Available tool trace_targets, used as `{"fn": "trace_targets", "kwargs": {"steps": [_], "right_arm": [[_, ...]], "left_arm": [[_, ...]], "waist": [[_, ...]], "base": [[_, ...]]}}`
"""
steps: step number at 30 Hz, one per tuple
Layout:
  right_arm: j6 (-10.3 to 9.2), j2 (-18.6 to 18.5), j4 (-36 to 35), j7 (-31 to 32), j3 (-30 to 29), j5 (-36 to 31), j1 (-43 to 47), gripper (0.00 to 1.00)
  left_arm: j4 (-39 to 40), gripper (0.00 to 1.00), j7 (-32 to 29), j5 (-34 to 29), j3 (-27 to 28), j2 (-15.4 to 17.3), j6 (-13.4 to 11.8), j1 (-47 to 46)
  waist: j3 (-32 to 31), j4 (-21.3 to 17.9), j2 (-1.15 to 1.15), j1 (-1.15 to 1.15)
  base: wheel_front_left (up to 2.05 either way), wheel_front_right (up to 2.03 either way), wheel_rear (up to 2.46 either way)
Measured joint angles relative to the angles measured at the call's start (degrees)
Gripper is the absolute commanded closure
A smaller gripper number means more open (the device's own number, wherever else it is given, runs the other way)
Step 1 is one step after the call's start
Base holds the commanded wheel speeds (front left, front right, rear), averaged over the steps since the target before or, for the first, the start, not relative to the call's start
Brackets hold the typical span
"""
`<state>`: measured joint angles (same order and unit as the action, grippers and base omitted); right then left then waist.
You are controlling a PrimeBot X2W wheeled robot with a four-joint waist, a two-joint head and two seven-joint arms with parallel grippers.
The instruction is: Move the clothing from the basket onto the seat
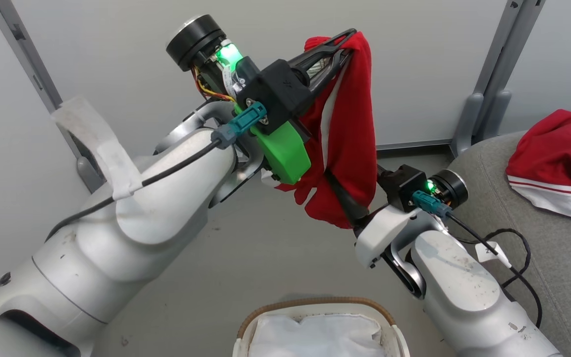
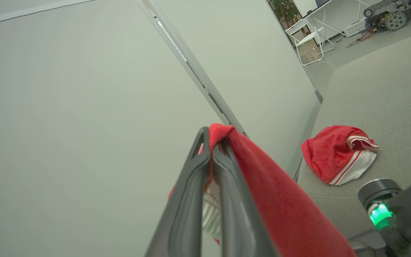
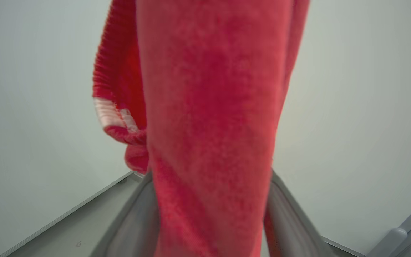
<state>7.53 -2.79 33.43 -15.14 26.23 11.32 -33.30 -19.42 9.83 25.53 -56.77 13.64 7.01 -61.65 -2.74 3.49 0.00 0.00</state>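
A red garment (image 1: 350, 134) with a white panel hangs in the air above the floor. My left gripper (image 1: 347, 37) is raised high and shut on its top edge, also seen in the left wrist view (image 2: 211, 134). My right gripper (image 1: 340, 196) is lower, its fingers (image 3: 134, 217) spread wide either side of the hanging fabric (image 3: 209, 107). A second red-and-white garment (image 1: 553, 148) lies on the grey seat (image 1: 513, 213) at the right, crumpled (image 2: 334, 151). The basket (image 1: 315, 301) sits at the bottom centre; I see its white liner (image 1: 315, 334) inside and no red in it.
Pale wall panels stand behind, with a grey metal post (image 1: 484, 109) beside the seat's corner and another post (image 1: 28, 64) at the left. A black cable (image 1: 518, 263) trails from my right wrist over the seat edge. Grey floor (image 1: 265, 248) lies between basket and wall.
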Motion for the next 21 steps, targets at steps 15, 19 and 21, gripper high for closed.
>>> {"fn": "trace_targets", "kwargs": {"steps": [15,19,21], "right_arm": [[0.0,-0.01,-0.81,0.0,-4.42,-0.14,1.01,1.0],[0.0,0.0,-1.35,0.0,-7.11,-0.83,1.4,1.0],[0.0,0.0,-1.66,0.0,-8.53,-1.26,1.82,1.0]], "left_arm": [[-5.94,0.08,4.03,5.44,2.16,3.39,-3.01,13.32],[-7.16,0.0,4.86,7.22,3.57,3.02,-3.88,18.52],[-7.54,0.0,4.94,7.75,4.33,2.46,-4.1,20.99]], "waist": [[1.64,-1.51,0.0,0.0],[2.06,-1.77,0.0,0.0],[2.2,-1.8,0.0,0.0]], "base": [[0.0,0.0,0.0],[0.0,0.0,0.0],[0.0,0.0,0.0]]}}
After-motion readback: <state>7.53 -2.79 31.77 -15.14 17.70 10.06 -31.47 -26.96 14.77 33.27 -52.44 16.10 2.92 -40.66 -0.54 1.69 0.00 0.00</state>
